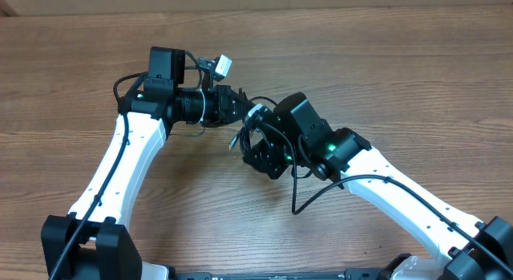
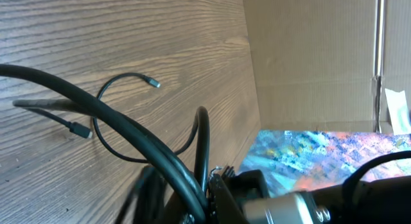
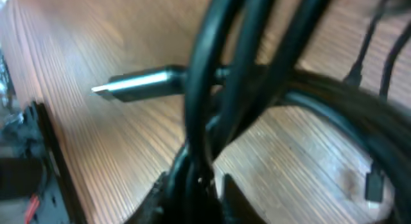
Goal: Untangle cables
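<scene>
Near the centre of the desk (image 1: 361, 63), the right hand (image 1: 255, 149) is at the bundled cables (image 1: 243, 137). Its wrist view shows blurred strands and one plug close to the lens, and its opening cannot be determined. Just beyond, the left hand (image 1: 235, 103) faces the bundle, its jaws closed. A loose strand (image 2: 128, 74) hangs above the desk.

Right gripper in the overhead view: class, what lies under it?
Thin black cables loop out from under the right gripper, above the wooden table. The gripper's body covers the rest of the tangle.
</scene>
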You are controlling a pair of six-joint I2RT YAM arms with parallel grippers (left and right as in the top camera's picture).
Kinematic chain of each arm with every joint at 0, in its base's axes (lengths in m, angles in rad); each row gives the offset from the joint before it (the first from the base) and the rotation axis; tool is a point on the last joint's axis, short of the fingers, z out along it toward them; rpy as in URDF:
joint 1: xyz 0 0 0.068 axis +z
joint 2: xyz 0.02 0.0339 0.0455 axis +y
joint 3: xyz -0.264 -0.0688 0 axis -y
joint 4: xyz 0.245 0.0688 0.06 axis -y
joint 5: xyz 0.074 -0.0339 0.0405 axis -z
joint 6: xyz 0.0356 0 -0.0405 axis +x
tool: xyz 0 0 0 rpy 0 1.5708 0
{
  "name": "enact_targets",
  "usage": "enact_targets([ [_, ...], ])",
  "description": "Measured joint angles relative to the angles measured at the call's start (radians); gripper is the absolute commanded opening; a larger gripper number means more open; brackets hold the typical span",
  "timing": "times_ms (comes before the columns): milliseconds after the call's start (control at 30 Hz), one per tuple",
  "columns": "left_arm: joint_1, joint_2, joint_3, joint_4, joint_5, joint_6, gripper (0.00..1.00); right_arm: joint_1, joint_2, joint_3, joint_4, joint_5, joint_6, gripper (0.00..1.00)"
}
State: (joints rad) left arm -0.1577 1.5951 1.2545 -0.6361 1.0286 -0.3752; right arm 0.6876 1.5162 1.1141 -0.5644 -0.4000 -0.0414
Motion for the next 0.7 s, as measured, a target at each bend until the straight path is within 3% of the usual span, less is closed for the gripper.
enact_targets([
  [100,0.0,0.0,0.0,-0.001,0.0,0.001,0.04,0.0,0.0,0.0,0.004,-0.006,0.004,0.04],
  [167,0.0,0.0,0.0,-0.005,-0.002,0.003,0.13,0.0,0.0,0.001,0.009,-0.015,0.013,0.04],
  [200,0.0,0.0,0.0,-0.004,-0.003,0.005,0.48,0.0,0.0,0.001,0.009,-0.016,0.018,0.04],
  [233,0.0,0.0,-0.001,-0.004,-0.005,0.006,0.65,0.0,0.0,0.001,0.006,-0.016,0.024,0.04],
  [267,0.0,0.0,-0.001,-0.003,-0.008,0.008,0.89,0.0,0.0,0.0,0.001,-0.012,0.04,0.04],
  [300,0.0,-0.001,-0.001,-0.008,-0.029,0.008,1.0,0.0,-0.001,0.001,-0.003,0.002,0.064,0.04],
  [467,0.006,-0.001,0.0,-0.071,-0.107,0.008,0.97,-0.013,-0.018,0.019,-0.013,0.142,0.237,0.04],
  [600,0.0,-0.007,0.0,-0.117,-0.126,0.011,0.64,-0.04,-0.031,0.019,-0.011,0.187,0.379,0.04],
  [700,0.0,-0.007,-0.001,-0.138,-0.134,0.004,0.47,-0.08,-0.041,0.019,-0.011,0.22,0.472,0.04],
])
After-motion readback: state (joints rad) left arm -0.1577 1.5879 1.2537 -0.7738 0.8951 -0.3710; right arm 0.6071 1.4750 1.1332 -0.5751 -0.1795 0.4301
